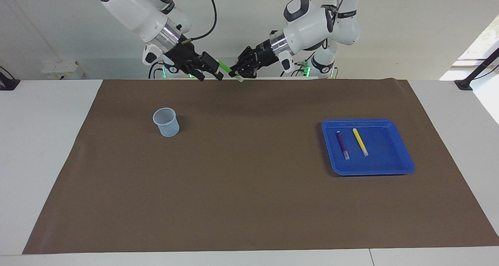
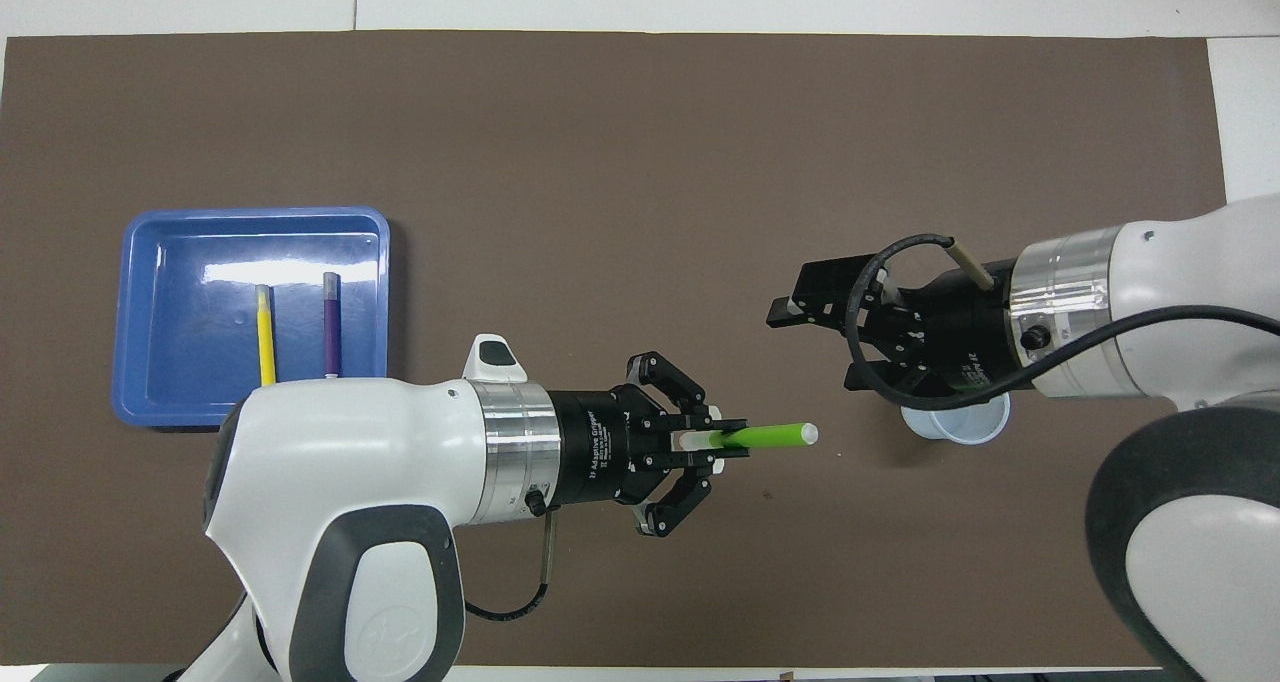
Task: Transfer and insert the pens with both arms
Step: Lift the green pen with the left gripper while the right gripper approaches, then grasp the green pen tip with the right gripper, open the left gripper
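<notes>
Gripping the green pen [image 2: 765,436] by its pale end, the left gripper [image 2: 705,440] hangs in the air over the brown mat [image 2: 620,162], its fingers closed on the barrel. The pen is a slim bright green marker held at a slant, its free end higher; most of its length sticks out ahead of the fingertips, ending in a small whitish tip that points toward the right arm's end of the table. In the facing view a short whitish stub of the pen shows at the gripper's other side.

Just ahead of that tip is the right gripper [image 1: 213,72], also raised over the mat, with its fingers spread apart and turned toward the pen. In the facing view its fingertips sit right beside the pen's free end; whether they touch it cannot be told.

Under the right gripper, a translucent pale blue cup [image 1: 166,121] stands upright on the mat, with nothing visible inside. In the overhead view the gripper hides part of its rim.

Well back from the left gripper, toward the left arm's end of the table, a blue tray [image 2: 160,402] lies flat. Two pens lie in it side by side, apart from each other: the yellow pen [image 2: 265,334] and the purple pen [image 2: 331,320].
</notes>
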`<move>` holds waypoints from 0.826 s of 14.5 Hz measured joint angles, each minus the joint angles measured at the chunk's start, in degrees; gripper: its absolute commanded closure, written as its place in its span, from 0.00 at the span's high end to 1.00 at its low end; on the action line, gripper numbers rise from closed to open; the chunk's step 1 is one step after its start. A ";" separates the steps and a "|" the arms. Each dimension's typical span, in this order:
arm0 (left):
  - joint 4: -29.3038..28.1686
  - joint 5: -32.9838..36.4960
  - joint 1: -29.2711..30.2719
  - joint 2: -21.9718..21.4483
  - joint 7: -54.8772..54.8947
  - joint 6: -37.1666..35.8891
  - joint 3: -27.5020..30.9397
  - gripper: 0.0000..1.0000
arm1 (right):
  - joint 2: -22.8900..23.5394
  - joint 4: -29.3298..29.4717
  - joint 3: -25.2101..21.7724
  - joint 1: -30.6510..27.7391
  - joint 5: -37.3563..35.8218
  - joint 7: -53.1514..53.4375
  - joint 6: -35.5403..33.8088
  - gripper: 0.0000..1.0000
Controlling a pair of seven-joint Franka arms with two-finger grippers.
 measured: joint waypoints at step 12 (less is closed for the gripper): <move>-0.39 -0.34 0.00 -0.46 0.12 1.61 0.09 0.00 | -1.28 -0.03 5.18 0.14 -0.03 0.01 -7.05 0.91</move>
